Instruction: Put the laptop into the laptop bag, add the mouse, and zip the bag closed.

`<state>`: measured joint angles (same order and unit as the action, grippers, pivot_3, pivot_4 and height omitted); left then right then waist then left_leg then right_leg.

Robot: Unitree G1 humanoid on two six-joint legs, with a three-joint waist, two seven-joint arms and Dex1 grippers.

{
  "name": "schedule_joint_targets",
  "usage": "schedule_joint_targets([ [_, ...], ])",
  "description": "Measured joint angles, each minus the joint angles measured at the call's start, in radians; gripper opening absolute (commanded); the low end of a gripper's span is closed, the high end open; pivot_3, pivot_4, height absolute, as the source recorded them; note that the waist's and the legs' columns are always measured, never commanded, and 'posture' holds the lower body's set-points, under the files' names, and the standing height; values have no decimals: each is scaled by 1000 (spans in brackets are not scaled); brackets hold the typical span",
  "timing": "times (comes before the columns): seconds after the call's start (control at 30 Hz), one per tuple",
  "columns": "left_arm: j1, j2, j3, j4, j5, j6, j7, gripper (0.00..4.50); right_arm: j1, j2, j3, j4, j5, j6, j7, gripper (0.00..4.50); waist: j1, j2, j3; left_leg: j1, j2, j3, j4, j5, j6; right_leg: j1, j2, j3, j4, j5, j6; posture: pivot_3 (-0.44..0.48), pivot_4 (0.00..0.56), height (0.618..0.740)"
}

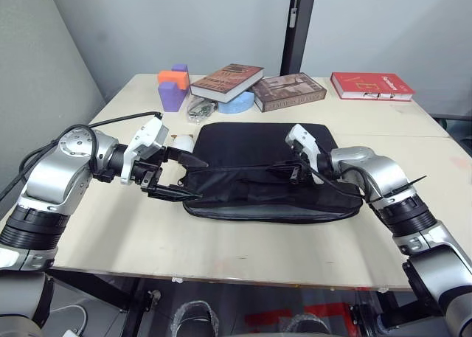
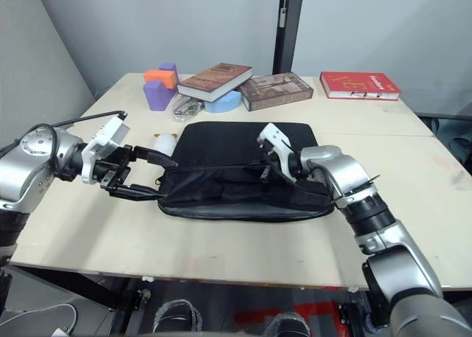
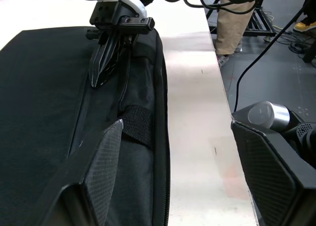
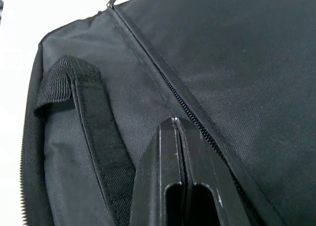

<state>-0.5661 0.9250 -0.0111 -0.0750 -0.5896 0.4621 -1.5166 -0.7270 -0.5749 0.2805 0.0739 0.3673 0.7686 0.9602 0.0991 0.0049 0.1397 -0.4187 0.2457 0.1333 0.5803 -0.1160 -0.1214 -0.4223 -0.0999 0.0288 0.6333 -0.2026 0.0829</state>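
Right hand point(image 1: 284, 171) is shut beside the flat black fabric laptop bag's point(image 1: 251, 149) zip; left hand point(image 1: 171, 176) spread open at its corner; zipping isn't underway.

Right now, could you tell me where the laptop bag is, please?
The laptop bag lies flat mid-table between the left gripper and right gripper, just before the books.

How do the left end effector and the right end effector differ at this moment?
The left end effector is open, at the laptop bag's left end; the right end effector is shut, pressed on the bag's top. Both have black fingers and are at the bag.
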Motion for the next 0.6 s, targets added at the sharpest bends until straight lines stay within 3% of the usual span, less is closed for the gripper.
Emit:
schedule_joint_targets([
  [0.23, 2, -14, 18, 82, 20, -4, 53, 3687, -14, -6, 63, -6, -99, -42, 12, 54, -1, 0, -8, 6, 0, 0, 0, 0, -1, 5, 0, 1, 1, 0, 0, 0, 150, 740],
  [0.43, -78, -110, 88, 288, 22, 69, 259, 3687, -21, -7, 72, -4, -122, -41, 24, 54, 3, -1, -14, 7, 0, -1, 4, 0, 0, 6, 0, 1, 5, 0, 0, 0, 150, 740],
  [0.6, -177, -207, 97, 571, 179, 42, 555, 3687, -28, -5, 74, -2, -132, -37, 33, 54, 3, -2, -16, 7, 0, -1, 4, 0, -1, 6, 0, 1, 5, 0, 0, 0, 150, 740],
])
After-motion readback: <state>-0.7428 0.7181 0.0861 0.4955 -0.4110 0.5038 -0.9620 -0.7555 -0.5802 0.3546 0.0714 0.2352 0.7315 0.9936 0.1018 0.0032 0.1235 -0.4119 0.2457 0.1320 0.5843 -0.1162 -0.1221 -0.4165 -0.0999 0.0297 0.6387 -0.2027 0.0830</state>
